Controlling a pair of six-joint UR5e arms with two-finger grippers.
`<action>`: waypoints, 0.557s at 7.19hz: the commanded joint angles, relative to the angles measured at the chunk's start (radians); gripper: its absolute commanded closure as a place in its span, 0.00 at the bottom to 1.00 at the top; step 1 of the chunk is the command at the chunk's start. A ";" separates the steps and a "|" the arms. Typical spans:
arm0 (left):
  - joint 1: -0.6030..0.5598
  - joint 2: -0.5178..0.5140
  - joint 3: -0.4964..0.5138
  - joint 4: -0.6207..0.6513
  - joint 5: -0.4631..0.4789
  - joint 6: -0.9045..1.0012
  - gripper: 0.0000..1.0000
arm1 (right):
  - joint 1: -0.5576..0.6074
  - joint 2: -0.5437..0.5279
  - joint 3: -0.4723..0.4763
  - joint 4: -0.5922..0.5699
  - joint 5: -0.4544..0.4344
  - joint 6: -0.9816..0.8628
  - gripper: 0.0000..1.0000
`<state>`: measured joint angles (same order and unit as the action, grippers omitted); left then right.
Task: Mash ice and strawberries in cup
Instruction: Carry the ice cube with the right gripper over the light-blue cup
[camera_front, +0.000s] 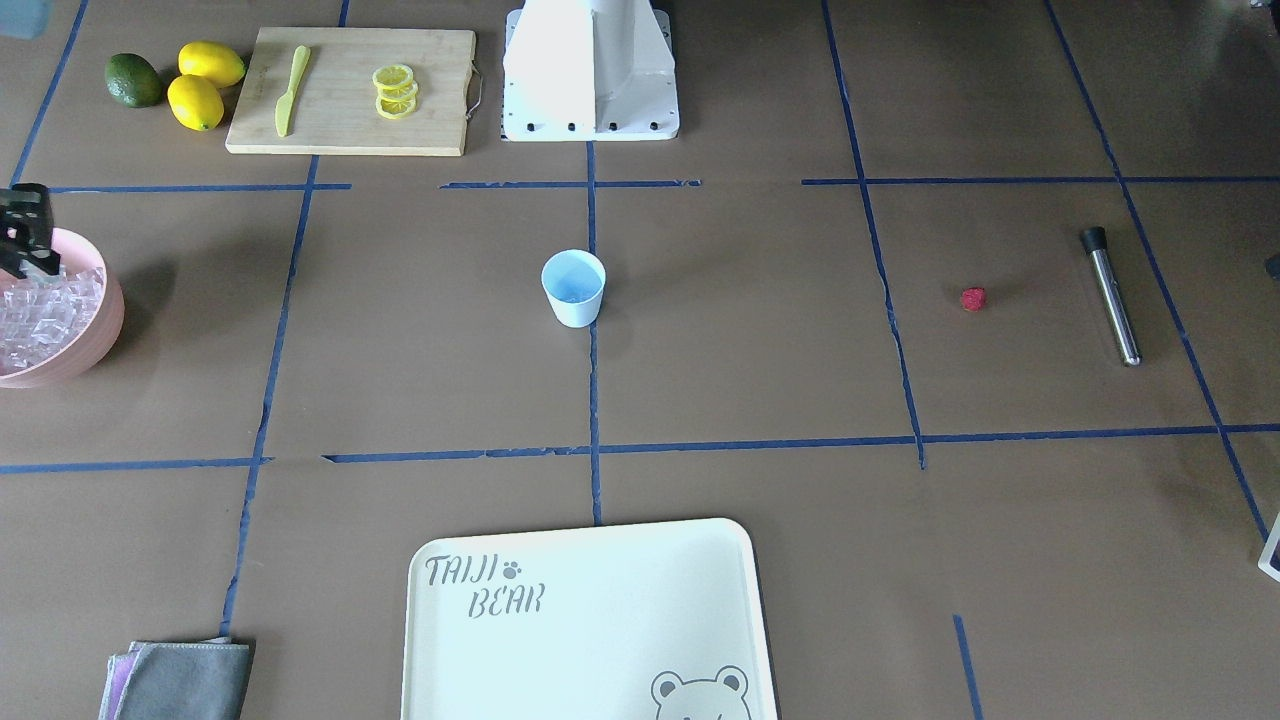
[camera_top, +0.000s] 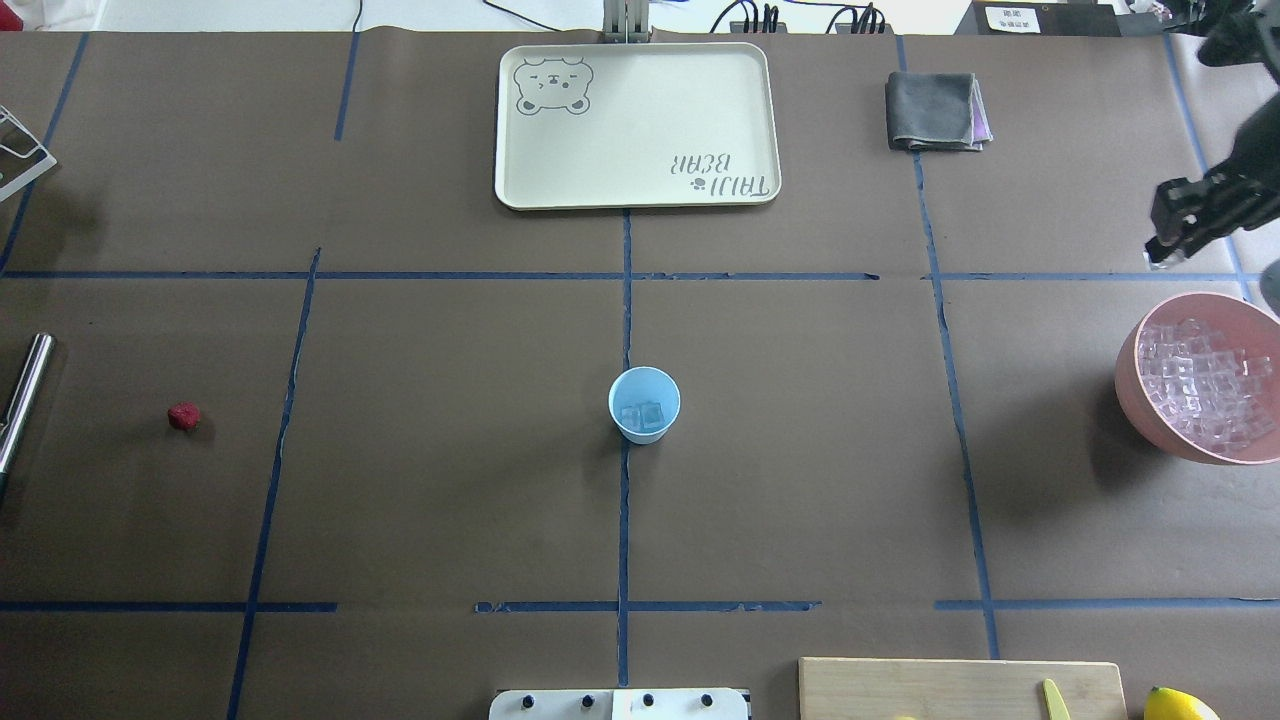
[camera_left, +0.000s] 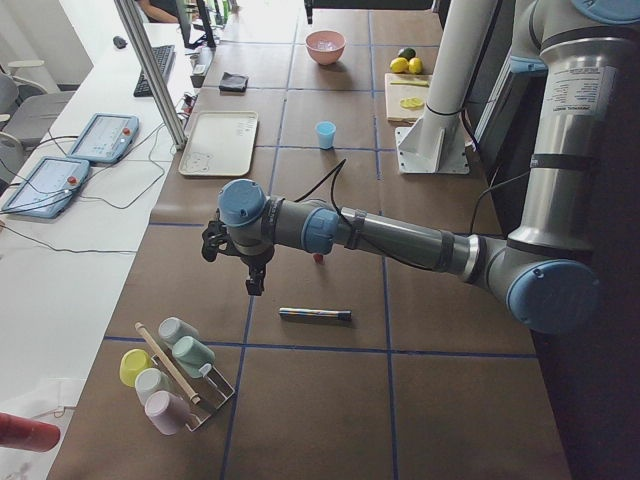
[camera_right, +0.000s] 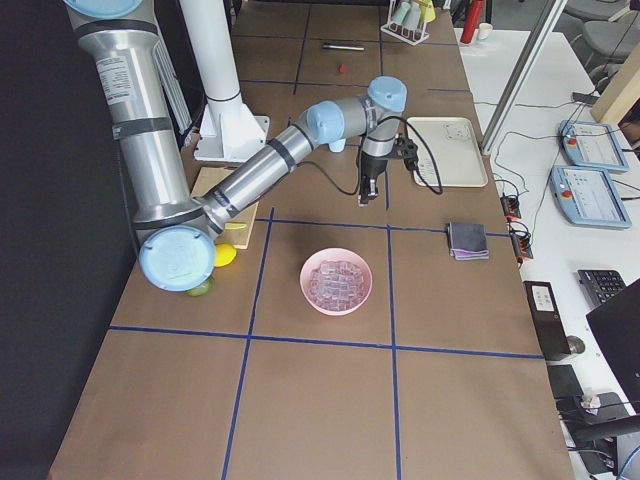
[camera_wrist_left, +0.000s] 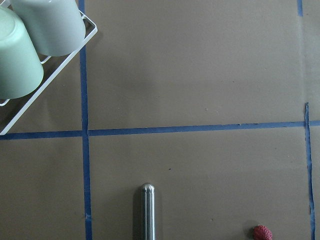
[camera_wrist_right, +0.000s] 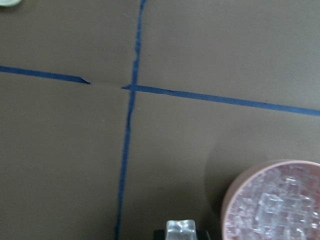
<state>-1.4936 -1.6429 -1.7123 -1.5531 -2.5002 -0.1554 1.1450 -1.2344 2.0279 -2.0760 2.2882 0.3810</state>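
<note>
The pale blue cup (camera_top: 644, 405) stands at the table's middle with two ice cubes (camera_top: 640, 414) in it; it also shows in the front view (camera_front: 574, 290). The ice heap (camera_top: 1205, 385) fills a pink bowl (camera_top: 1130, 390) at the right edge. My right gripper (camera_top: 1165, 255) hangs above the table just beyond the bowl, shut on one ice cube (camera_wrist_right: 181, 227). The red strawberry (camera_top: 184, 416) lies on the table at the left. My left gripper (camera_left: 252, 285) hangs above the table near the strawberry (camera_left: 318, 258); I cannot tell whether it is open or shut.
A steel muddler (camera_top: 22, 395) lies left of the strawberry. A cream tray (camera_top: 640, 190) and a grey cloth (camera_top: 935, 110) are at the far side. A cutting board (camera_front: 350, 135) with lemon slices, a knife, lemons and an avocado is near the robot's base. A cup rack (camera_wrist_left: 30, 50) stands far left.
</note>
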 joint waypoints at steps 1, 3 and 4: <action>0.045 0.002 -0.006 -0.011 0.045 -0.015 0.00 | -0.187 0.208 -0.052 -0.031 -0.007 0.291 1.00; 0.081 0.002 -0.006 -0.013 0.093 -0.026 0.00 | -0.395 0.316 -0.116 0.149 -0.136 0.643 1.00; 0.091 0.000 -0.006 -0.013 0.095 -0.039 0.00 | -0.488 0.399 -0.177 0.171 -0.223 0.762 1.00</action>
<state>-1.4192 -1.6417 -1.7177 -1.5652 -2.4170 -0.1805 0.7847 -0.9295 1.9138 -1.9606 2.1709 0.9614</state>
